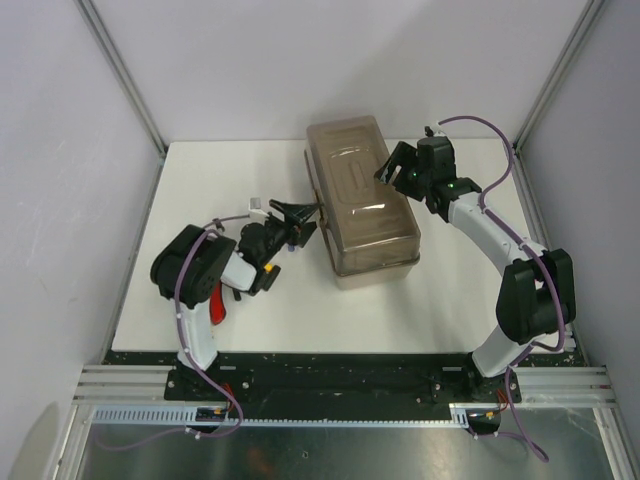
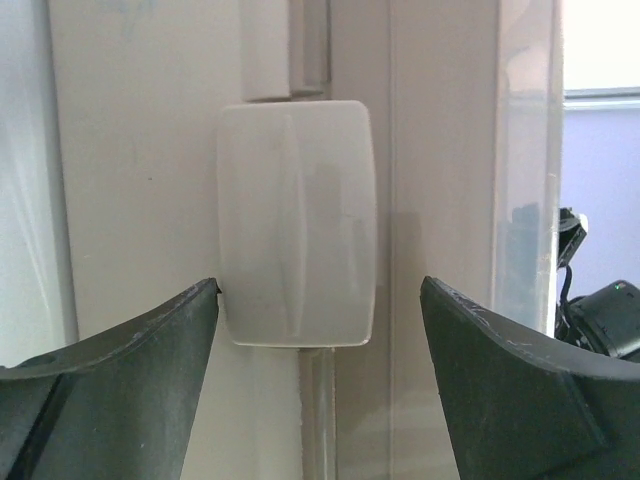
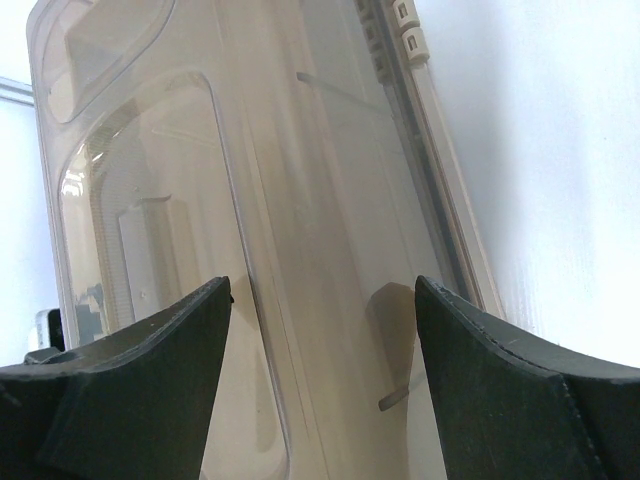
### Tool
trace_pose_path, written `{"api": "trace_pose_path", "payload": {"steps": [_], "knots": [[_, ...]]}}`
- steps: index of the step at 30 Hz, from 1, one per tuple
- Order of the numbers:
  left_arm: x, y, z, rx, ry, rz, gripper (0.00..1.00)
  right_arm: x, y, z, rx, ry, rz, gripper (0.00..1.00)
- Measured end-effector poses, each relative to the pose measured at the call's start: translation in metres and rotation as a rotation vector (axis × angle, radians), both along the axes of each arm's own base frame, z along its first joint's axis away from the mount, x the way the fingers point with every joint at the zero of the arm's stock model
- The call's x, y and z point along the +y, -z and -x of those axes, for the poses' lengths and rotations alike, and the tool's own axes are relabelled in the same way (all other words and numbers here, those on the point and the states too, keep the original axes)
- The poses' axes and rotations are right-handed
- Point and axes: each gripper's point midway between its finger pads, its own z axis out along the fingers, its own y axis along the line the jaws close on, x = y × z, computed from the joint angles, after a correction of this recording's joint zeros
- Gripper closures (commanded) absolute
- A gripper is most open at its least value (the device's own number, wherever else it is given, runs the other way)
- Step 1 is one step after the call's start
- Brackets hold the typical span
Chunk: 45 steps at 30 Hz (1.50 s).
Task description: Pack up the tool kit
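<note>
The beige toolbox (image 1: 362, 205) with its translucent brownish lid shut stands mid-table, angled. My left gripper (image 1: 300, 212) is open at the box's left side; in the left wrist view a pale latch (image 2: 296, 235) on the beige wall (image 2: 130, 200) sits just ahead, between the spread fingers (image 2: 140, 350). My right gripper (image 1: 395, 165) is open over the lid's far right part; the right wrist view shows the lid (image 3: 300, 200) close below its spread fingers (image 3: 500, 370). A red-handled tool shows, partly hidden under my left arm.
The white table (image 1: 200, 180) is walled by a grey enclosure with metal posts at the far corners. A black rail and metal strip run along the near edge under the arm bases.
</note>
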Motion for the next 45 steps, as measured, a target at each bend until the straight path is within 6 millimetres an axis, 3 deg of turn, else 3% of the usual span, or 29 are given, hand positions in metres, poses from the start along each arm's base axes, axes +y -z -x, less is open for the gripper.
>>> {"api": "trace_pose_path", "payload": {"steps": [6,13,22,28,34,45], "knots": [[0.0,0.022,-0.004,0.069,-0.031,0.045,0.15,0.0,0.0,0.0,0.0,-0.001,-0.002,0.24],[-0.001,0.019,-0.004,0.073,-0.037,0.078,0.24,0.001,0.0,0.0,0.001,-0.001,-0.003,0.24],[-0.002,0.009,-0.004,0.057,-0.037,0.086,0.49,0.002,0.0,0.0,-0.001,-0.001,-0.002,0.25],[-0.002,0.009,-0.004,0.055,-0.034,0.07,0.77,0.002,0.0,0.0,-0.001,0.0,-0.002,0.25],[-0.002,0.009,-0.004,0.051,-0.033,0.061,0.97,0.002,0.0,0.0,-0.001,0.0,-0.001,0.25],[-0.001,0.008,-0.003,0.039,-0.031,0.031,1.0,0.002,0.0,0.0,-0.001,0.0,-0.001,0.25]]}}
